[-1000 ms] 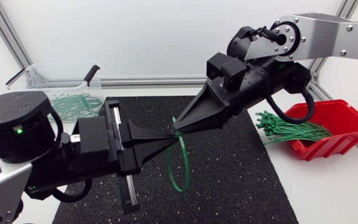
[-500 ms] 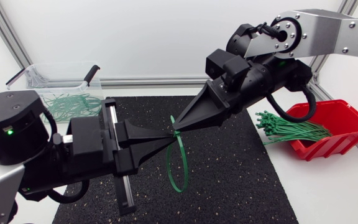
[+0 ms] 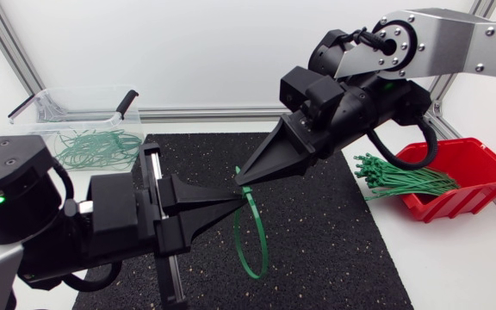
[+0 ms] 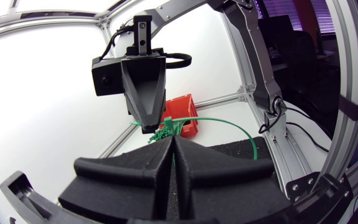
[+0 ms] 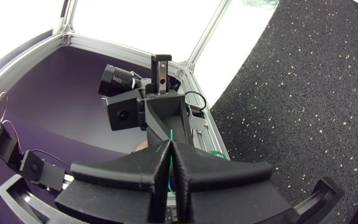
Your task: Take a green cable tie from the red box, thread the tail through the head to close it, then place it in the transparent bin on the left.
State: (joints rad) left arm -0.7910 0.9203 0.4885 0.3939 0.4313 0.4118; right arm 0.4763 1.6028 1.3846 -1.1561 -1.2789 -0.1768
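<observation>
A green cable tie (image 3: 251,237) hangs as a closed loop above the black mat, held up at its top. My left gripper (image 3: 238,198) comes in from the left, shut on the tie near its head. My right gripper (image 3: 239,179) meets it tip to tip from the upper right, shut on the tail end. In the left wrist view my own fingers (image 4: 171,139) are pressed together, the tie (image 4: 229,121) arcs away beside them and the right gripper (image 4: 145,128) points down at them. In the right wrist view a thin green strip (image 5: 171,136) sticks out of my shut gripper (image 5: 169,145).
The red box (image 3: 480,185) stands at the right table edge with a bundle of green ties (image 3: 399,179) spilling over its left rim. The transparent bin (image 3: 41,99) at the back left holds several looped ties (image 3: 102,146). A black mat (image 3: 334,250) covers the middle.
My right gripper's fingers have closed on the tie's tail. My left arm's body has slid down and to the left while its fingertips stayed at the tie. The loop has shifted slightly.
</observation>
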